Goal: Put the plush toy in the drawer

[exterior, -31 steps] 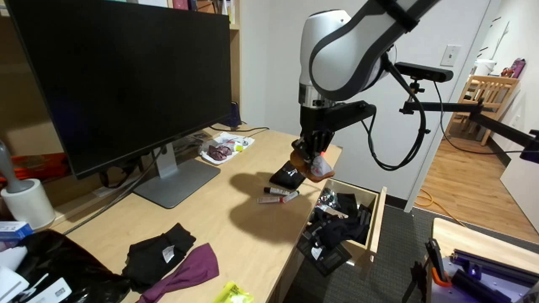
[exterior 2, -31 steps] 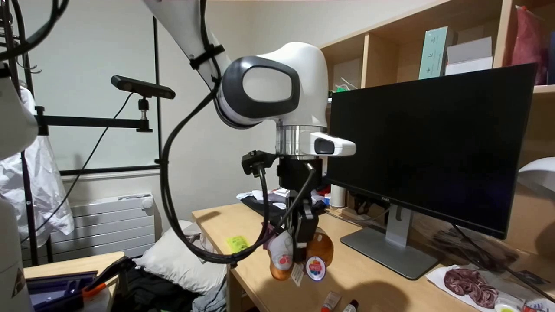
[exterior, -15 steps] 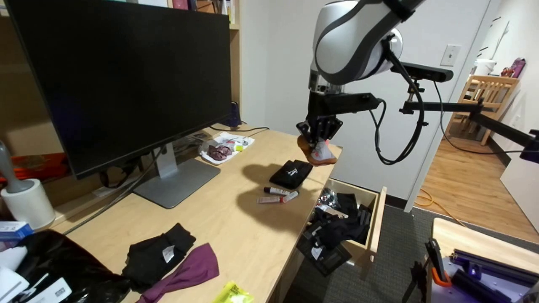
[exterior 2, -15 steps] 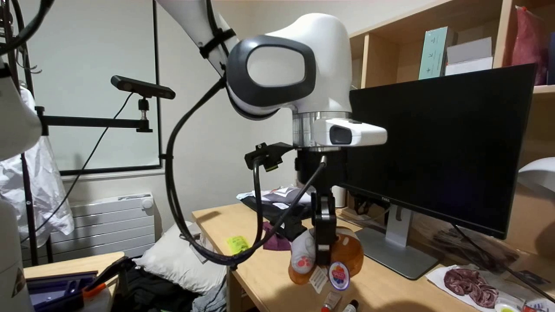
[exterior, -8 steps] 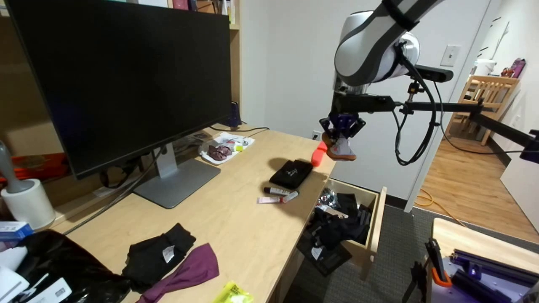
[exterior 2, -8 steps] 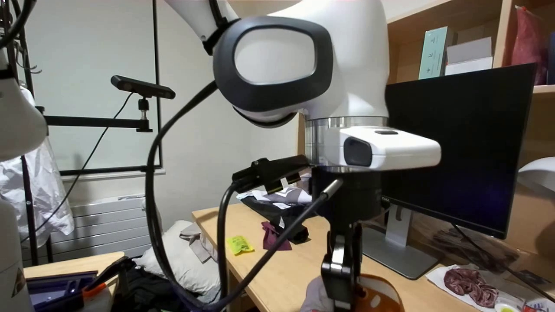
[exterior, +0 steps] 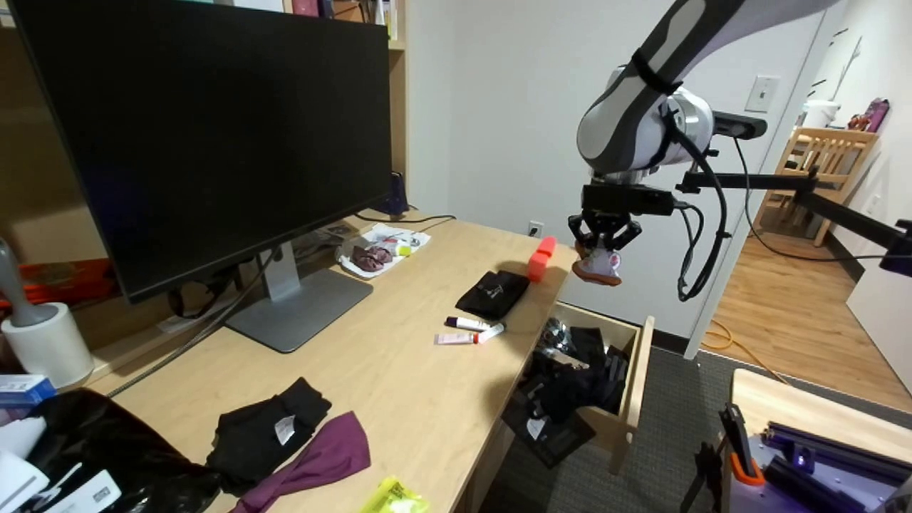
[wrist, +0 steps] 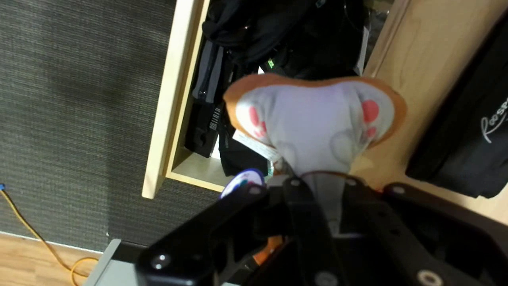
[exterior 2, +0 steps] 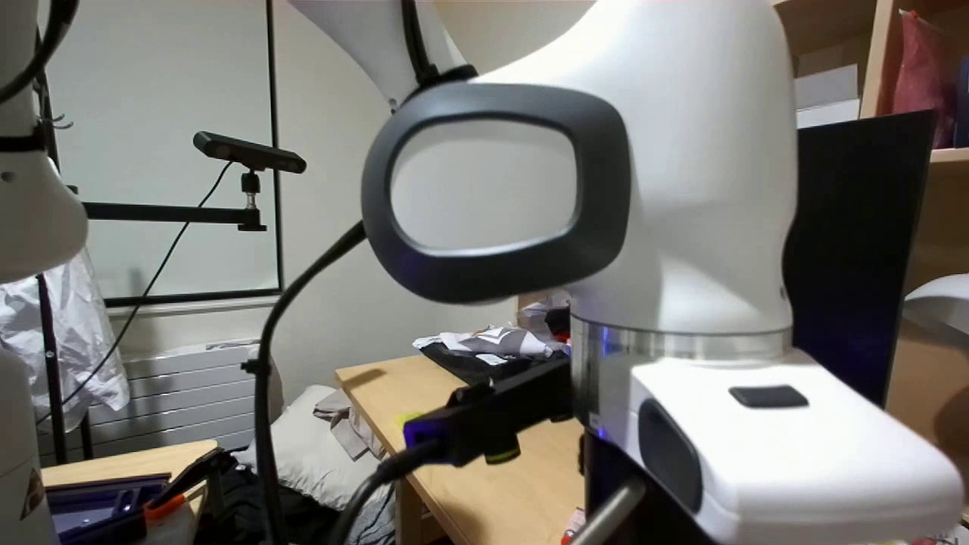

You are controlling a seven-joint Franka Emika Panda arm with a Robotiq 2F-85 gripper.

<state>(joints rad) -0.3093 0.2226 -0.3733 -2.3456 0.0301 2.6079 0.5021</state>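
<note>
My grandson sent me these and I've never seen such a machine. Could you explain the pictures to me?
You're looking at a robot arm ending in a black pincer. Two pictures are taken from outside it, from different places; the third comes from a wrist camera, looking down. On the desk are a monitor, black cloth, purple cloth and small tubes, among other things. The pincer is closed on a plush toy, orange with whitish parts, held in the air. Lower down, an open drawer holds dark things; the toy isn't in it yet.
</note>
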